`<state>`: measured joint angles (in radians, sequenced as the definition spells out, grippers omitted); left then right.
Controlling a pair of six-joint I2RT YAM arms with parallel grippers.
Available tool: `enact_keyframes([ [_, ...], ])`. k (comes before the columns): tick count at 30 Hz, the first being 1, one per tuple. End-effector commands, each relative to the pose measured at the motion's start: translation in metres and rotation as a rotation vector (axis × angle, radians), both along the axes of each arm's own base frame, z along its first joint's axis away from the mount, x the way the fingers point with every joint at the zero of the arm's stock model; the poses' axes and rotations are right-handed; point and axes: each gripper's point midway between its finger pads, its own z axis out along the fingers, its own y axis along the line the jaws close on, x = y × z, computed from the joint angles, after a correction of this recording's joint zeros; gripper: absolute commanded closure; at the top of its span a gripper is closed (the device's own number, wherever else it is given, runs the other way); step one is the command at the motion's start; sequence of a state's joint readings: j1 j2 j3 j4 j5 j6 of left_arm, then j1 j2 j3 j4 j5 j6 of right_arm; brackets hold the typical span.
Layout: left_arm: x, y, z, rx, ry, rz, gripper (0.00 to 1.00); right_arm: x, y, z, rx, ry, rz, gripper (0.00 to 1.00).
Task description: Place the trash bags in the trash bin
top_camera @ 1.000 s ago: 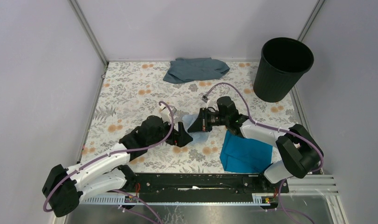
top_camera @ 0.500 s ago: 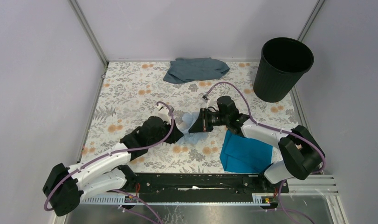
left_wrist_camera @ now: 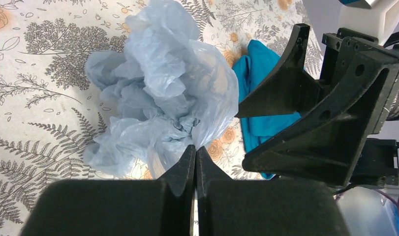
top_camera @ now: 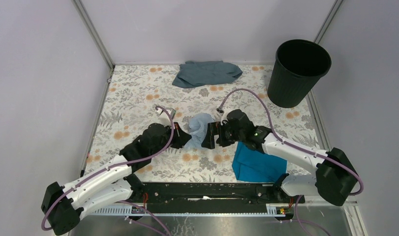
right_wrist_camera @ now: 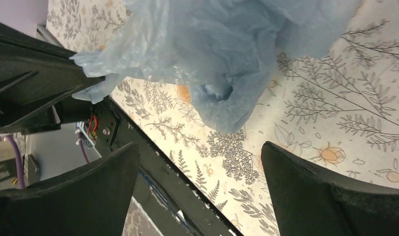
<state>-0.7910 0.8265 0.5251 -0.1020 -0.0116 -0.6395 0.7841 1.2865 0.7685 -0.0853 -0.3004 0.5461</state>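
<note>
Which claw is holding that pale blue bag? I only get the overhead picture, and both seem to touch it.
Observer: The left gripper. Its wrist camera shows the fingers shut together on a fold of the bag.
Operator: And the right one?
Observer: The right gripper is open. Its wrist camera shows the fingers wide apart, with the bag ahead of them, not between.
Operator: Is the bag see-through?
Observer: Partly; up close, the tablecloth print shows through the film.
</note>
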Motion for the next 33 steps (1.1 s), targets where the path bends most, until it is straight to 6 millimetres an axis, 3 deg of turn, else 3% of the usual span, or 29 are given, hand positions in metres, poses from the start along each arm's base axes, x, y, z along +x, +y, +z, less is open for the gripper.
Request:
enact_keyframes([
  [1,0.003,-0.01,0.033,-0.114,-0.043,-0.001,1.0,0.014,-0.007,0.002,0.018,-0.053,-0.13,0.0],
  [4,-0.001,-0.014,0.04,-0.152,-0.036,-0.025,1.0,0.014,0.014,0.008,0.144,-0.042,-0.106,0.01],
  [10,-0.007,-0.018,0.059,-0.229,-0.046,-0.046,1.0,0.019,0.042,-0.007,0.244,-0.033,-0.092,0.2],
  [12,-0.009,-0.017,0.074,-0.259,-0.07,-0.052,1.0,0.031,0.036,-0.02,0.219,-0.06,-0.155,0.32],
  [16,-0.016,-0.003,0.108,-0.281,-0.129,-0.035,1.0,0.055,0.007,-0.036,0.165,-0.12,-0.266,0.76],
  [19,-0.013,0.02,0.13,-0.249,-0.183,0.05,1.0,0.069,-0.016,-0.043,0.121,-0.125,-0.318,0.88],
  [21,-0.01,0.038,0.141,-0.225,-0.215,0.125,1.0,0.072,-0.026,-0.046,0.061,-0.142,-0.322,0.86],
  [22,-0.009,0.045,0.146,-0.22,-0.23,0.152,1.0,0.071,-0.028,-0.047,0.035,-0.149,-0.307,0.8],
  [27,-0.001,0.068,0.154,-0.173,-0.263,0.256,1.0,0.064,-0.025,-0.037,-0.004,-0.161,-0.204,0.45],
  [31,0.006,0.091,0.169,-0.12,-0.306,0.359,1.0,0.058,-0.029,-0.026,-0.021,-0.171,-0.171,0.07],
  [33,0.009,0.104,0.184,-0.086,-0.346,0.405,1.0,0.052,-0.029,-0.023,-0.015,-0.164,-0.15,0.01],
])
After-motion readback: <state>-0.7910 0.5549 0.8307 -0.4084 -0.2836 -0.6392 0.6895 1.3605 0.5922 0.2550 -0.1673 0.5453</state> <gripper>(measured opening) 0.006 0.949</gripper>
